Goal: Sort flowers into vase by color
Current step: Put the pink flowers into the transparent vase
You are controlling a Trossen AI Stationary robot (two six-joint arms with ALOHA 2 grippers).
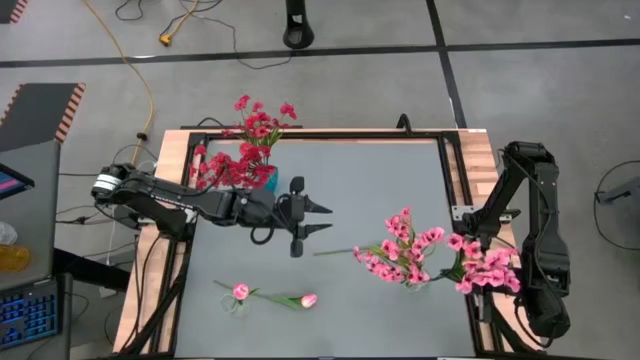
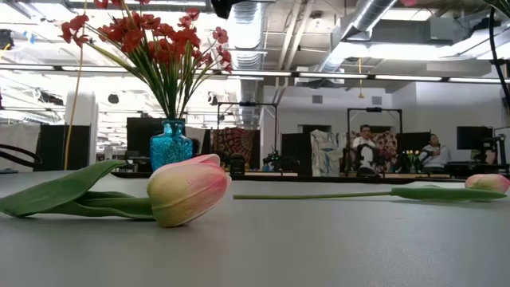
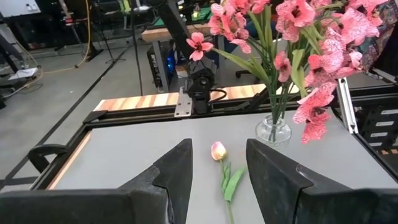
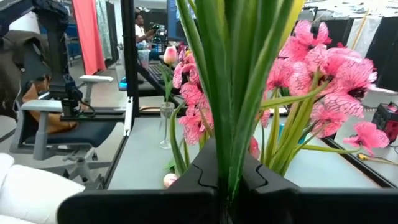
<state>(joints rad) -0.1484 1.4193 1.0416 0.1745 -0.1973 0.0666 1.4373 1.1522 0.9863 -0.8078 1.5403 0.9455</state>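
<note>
The left gripper [image 1: 322, 220] hung open above the table [image 1: 400, 180], holding nothing. The right gripper [image 4: 229, 186] was clamped on pink flowers [image 1: 488, 268] at the table's right edge.

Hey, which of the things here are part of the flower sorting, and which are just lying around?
Job in hand:
red flowers in the blue vase
pink flowers in the clear vase
two tulips on the table
pink bunch in the right gripper
left gripper, open

Lying about:
yellow cable
keyboard
office chair
</note>
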